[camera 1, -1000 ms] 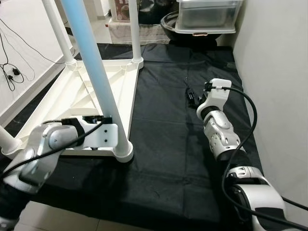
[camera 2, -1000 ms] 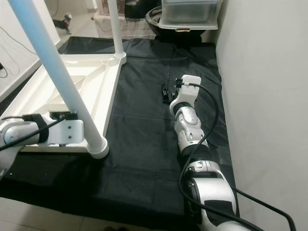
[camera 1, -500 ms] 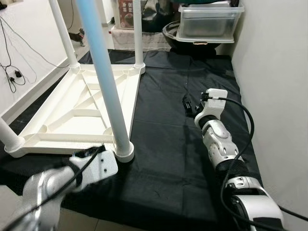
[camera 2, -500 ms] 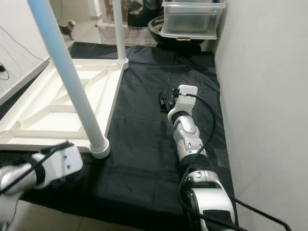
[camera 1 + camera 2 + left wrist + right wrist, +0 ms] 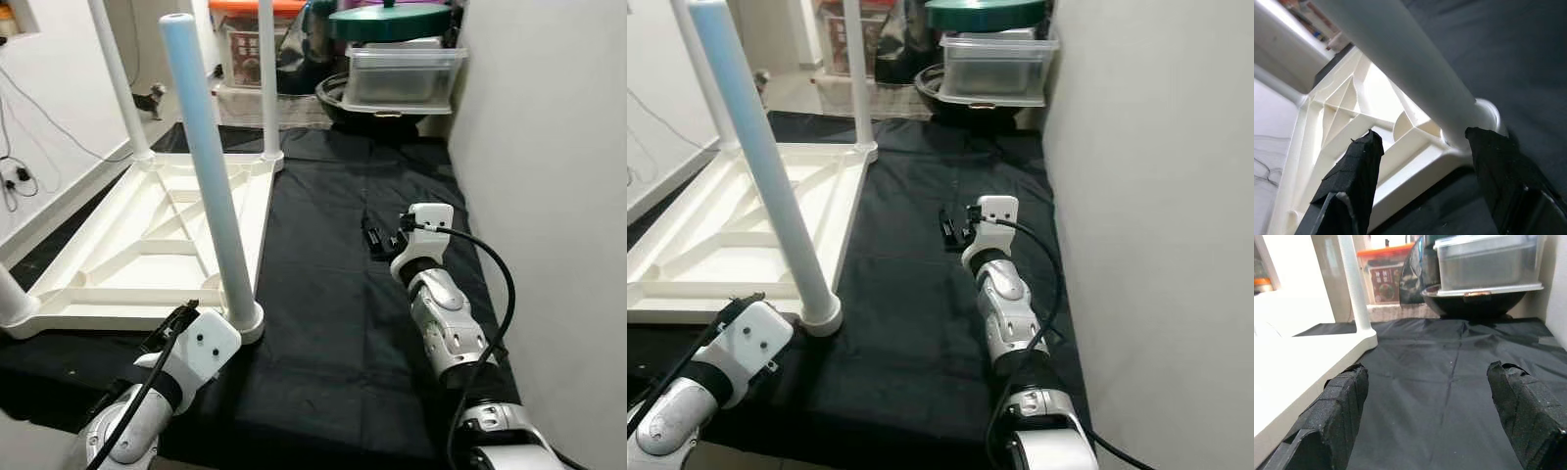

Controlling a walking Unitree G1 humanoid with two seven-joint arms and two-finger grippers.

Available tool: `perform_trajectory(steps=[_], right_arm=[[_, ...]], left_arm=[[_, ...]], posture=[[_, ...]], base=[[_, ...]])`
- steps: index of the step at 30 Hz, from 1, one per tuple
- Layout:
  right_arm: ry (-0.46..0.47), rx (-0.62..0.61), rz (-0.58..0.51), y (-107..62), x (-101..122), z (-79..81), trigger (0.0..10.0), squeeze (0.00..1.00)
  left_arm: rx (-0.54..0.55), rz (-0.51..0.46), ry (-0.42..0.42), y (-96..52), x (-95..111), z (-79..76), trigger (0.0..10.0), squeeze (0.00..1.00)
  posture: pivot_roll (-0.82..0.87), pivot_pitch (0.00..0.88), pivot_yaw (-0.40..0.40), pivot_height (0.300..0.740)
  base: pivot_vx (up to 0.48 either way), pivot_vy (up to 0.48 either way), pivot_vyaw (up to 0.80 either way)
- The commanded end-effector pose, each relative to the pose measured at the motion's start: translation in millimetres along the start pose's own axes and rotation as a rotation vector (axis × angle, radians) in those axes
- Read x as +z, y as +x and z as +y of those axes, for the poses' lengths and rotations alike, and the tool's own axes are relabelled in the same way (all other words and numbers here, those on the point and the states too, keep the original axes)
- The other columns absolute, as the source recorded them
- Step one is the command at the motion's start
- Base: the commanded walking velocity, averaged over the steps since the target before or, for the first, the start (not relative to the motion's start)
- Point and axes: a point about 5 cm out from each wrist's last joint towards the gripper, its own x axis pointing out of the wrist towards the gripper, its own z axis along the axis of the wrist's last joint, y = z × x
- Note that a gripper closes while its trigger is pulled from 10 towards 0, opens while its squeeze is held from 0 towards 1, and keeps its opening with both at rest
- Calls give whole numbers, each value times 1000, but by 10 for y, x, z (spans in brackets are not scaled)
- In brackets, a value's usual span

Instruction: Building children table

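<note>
The white children's table lies upside down on a black cloth, its legs pointing up. The nearest leg is pale blue-white and stands in the corner socket. My left gripper hovers just in front of that corner. In the left wrist view its fingers stand open, one on each side of the leg's base, without touching it. My right gripper is held well above the cloth to the right of the table, open, with nothing between its fingers.
A white wall runs close along the right. At the back stand a clear plastic box on a dark basin and an orange-lidded box. Cables hang against the wall at left. Bare cloth stretches between table and right arm.
The camera has pulled back and risen, so the leg's top now shows. My left gripper has come away from the table's front rail and sits nearer me. The right arm stays above the cloth.
</note>
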Motion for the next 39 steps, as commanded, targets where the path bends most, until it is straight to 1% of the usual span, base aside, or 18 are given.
perform_trajectory(steps=[1, 3, 6, 8, 9, 16, 22, 31, 39], right_arm=[[-12, 29, -16, -18, 22, 81, 10000, 0], [-8, 52, -24, -53, 33, 144, 10000, 0], [-12, 62, -14, -82, 8, 159, 10000, 0], [-12, 63, -11, -91, 3, 160, 10000, 0], [-13, 63, 0, -114, -15, 162, 10000, 0], [-11, 61, 9, -153, -28, 173, 10000, 0], [-11, 63, 15, -170, -34, 186, 10000, 0], [-23, 57, 57, -194, -113, 163, 10000, 0], [-34, 58, 81, -231, -169, 166, 10000, 0]], left_arm=[[40, -23, -14, -12, 14, 8, 10000, 0], [50, -34, -57, -38, 18, -70, 10000, 0], [59, -46, -100, -65, 24, -141, 10000, 0], [62, -50, -110, -72, 25, -152, 10000, 0], [68, -48, -124, -82, 0, -209, 10000, 0], [88, -62, -134, -87, -21, -244, 10000, 0], [107, -64, -140, -80, -37, -246, 10000, 0], [115, -77, -154, -51, -44, -319, 10000, 0], [139, -66, -156, -51, -91, -330, 10000, 0]], posture=[[-37, 36, 42, 740], [-45, 31, 37, 740], [-46, 29, 33, 740], [-46, 29, 33, 740], [-37, 16, 36, 740], [-32, 14, 36, 740], [-35, 2, 28, 740], [-42, 3, 2, 740], [-42, 3, 2, 740]], base=[[0, 0, 0], [0, 0, 0], [0, 0, 0], [0, 0, 0], [0, 0, 0], [0, 0, 0], [-257, 0, 0], [-314, 0, 0], [-306, 0, 0]])
